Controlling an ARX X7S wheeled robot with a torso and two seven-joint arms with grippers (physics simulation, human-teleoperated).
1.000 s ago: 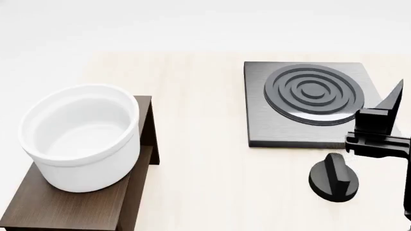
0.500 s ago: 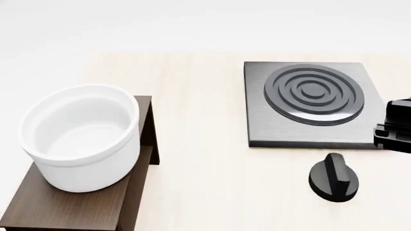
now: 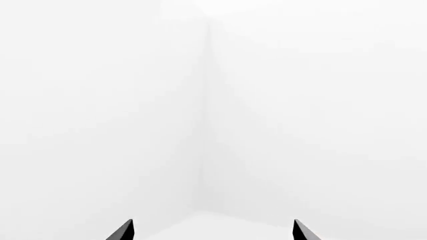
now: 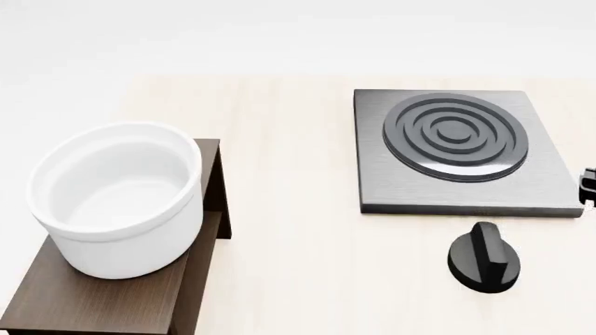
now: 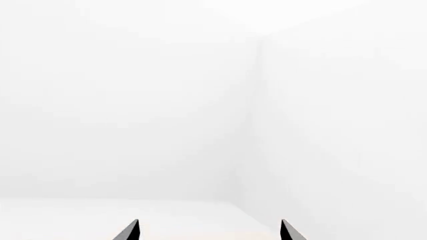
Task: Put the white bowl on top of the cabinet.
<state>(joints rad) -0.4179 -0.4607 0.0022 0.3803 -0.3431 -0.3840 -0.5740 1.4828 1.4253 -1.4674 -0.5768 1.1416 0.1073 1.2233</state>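
Note:
The white bowl [image 4: 116, 199] stands upright on the flat top of the dark brown cabinet [image 4: 102, 300] at the left of the head view. No gripper touches it. My left gripper [image 3: 212, 231] shows only in the left wrist view, open and empty, its two fingertips wide apart against white walls. My right gripper [image 5: 209, 231] is likewise open and empty in the right wrist view. In the head view only a sliver of the right arm [image 4: 588, 183] shows at the right edge.
A grey square stove plate [image 4: 373, 153] with a black ringed burner [image 4: 456, 134] lies at the right on the pale table [image 4: 289, 174]. A black knob [image 4: 482, 257] sits in front of it.
My right arm has drawn away to the right, almost out of the head view. The bowl and the cabinet have not moved.

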